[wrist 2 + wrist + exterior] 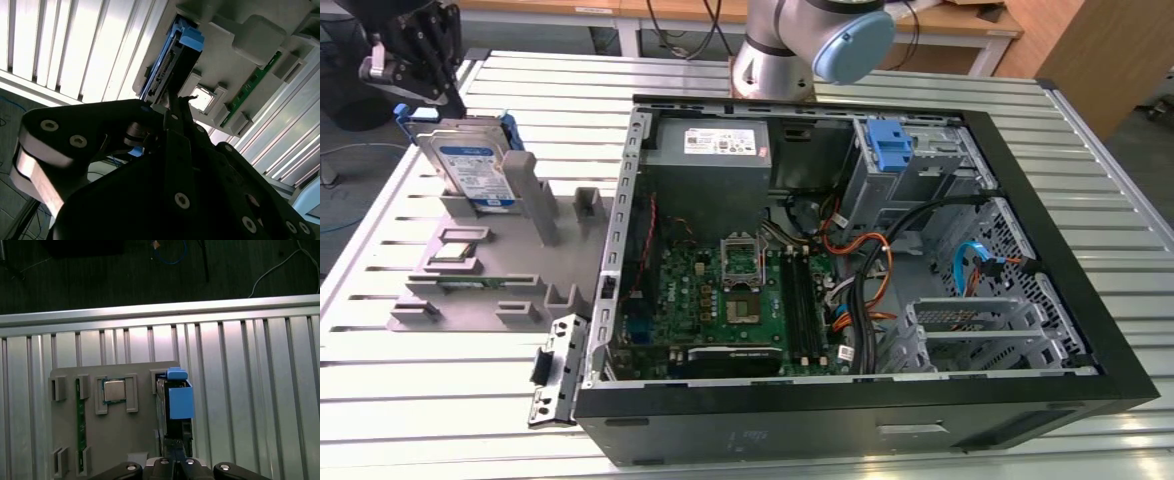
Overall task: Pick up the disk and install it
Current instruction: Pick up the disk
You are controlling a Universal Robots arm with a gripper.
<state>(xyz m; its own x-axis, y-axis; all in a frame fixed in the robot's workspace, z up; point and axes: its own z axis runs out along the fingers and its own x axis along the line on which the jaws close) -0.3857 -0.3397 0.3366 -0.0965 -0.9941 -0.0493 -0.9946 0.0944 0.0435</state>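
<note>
Silver disk [468,165], blue rails, upright in holder [480,275]

On my counter [400,400] I see the fixture [500,285] at the exterior view's left, with the computer case [1067,340] just beside it on the right. The disk [471,165] stands on edge in the fixture's far slot. The chip [458,240] lies in a pocket nearer the camera, and a memory stick [77,425] sits in a slot beside it. The gripper [411,88] hangs just above the disk.
</note>
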